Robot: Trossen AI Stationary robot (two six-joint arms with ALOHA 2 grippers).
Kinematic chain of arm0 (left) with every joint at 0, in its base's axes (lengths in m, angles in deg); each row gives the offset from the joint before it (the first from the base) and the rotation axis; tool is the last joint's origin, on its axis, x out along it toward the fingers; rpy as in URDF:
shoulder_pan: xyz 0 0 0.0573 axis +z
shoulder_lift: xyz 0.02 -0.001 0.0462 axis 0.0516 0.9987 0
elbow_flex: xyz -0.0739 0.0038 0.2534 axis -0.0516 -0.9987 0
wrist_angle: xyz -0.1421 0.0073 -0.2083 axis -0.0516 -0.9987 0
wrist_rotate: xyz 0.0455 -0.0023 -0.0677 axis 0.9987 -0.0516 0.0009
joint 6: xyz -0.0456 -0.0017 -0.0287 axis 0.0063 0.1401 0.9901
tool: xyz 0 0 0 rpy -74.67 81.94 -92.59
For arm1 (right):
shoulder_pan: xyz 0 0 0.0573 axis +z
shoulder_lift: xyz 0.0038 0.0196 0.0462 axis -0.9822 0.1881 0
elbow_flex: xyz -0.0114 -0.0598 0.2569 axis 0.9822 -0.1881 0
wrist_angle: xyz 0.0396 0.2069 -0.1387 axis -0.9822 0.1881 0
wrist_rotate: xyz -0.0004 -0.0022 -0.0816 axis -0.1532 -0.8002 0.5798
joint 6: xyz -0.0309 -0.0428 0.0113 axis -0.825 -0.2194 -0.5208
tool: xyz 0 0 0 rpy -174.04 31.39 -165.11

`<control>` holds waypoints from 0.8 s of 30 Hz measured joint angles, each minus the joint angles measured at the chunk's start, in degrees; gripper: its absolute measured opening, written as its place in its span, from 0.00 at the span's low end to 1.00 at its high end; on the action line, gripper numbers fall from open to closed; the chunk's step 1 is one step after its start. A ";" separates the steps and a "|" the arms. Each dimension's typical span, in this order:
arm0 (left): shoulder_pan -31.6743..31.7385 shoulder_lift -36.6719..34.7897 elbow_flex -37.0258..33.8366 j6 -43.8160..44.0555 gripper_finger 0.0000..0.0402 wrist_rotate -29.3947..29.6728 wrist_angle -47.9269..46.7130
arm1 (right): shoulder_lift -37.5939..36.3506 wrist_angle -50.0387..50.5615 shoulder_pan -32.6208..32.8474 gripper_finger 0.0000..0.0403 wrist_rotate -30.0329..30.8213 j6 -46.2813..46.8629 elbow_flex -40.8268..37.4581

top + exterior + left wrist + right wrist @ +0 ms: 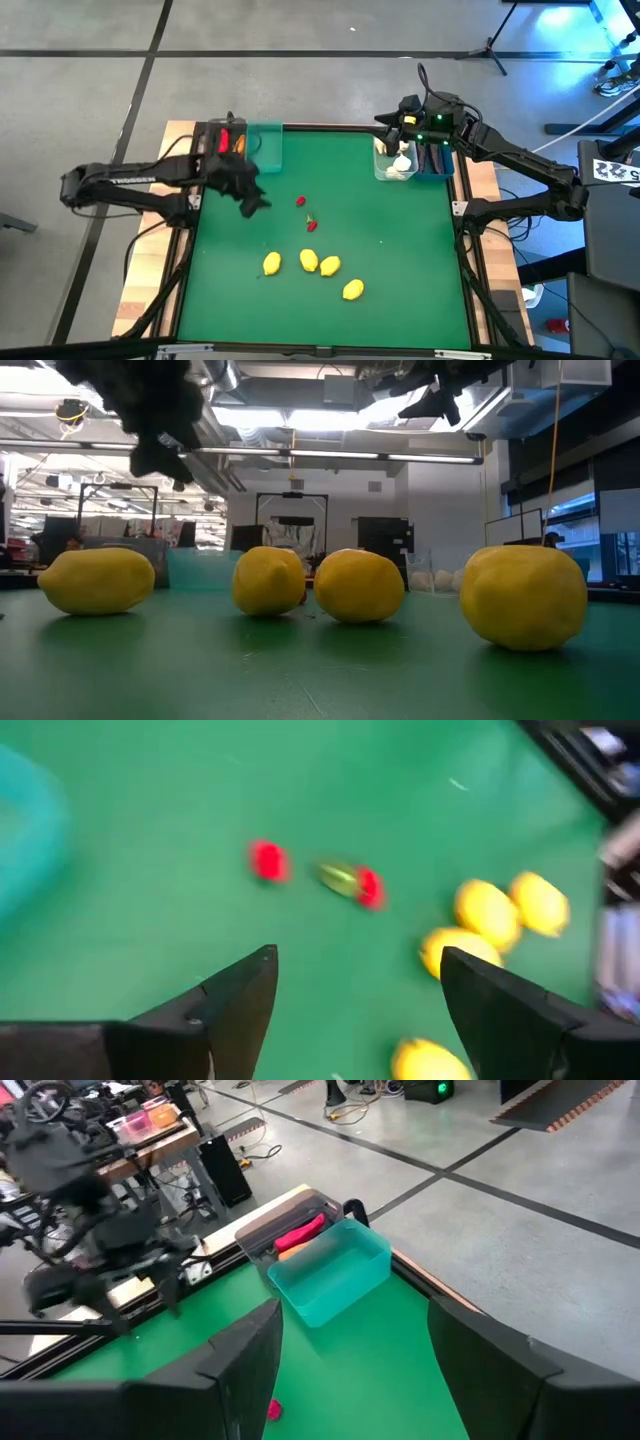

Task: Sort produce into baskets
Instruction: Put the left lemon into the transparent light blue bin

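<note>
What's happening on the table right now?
Produce sorting is partway done. The left hand hangs open and empty over the mat near the teal basket, facing two red berries and four lemons not yet sorted. The right hand waits open above the clear basket, which holds garlic.

You see the table (400, 250) with its green top and a light wooden edge on both sides. Around it lies a grey floor (300, 90) with dark lines that cross it. Behind the table, in the high view, a tripod stand (495, 45) is on the floor, and a white marker card (612, 171) sits at the right. In the low view, you see ceiling lights (300, 420) and dark screens (385, 545) in the room behind.
</note>
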 joint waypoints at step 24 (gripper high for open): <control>-36.98 18.29 0.01 29.63 0.68 14.91 3.00 | 0.33 0.49 0.01 0.62 -1.30 -0.31 0.00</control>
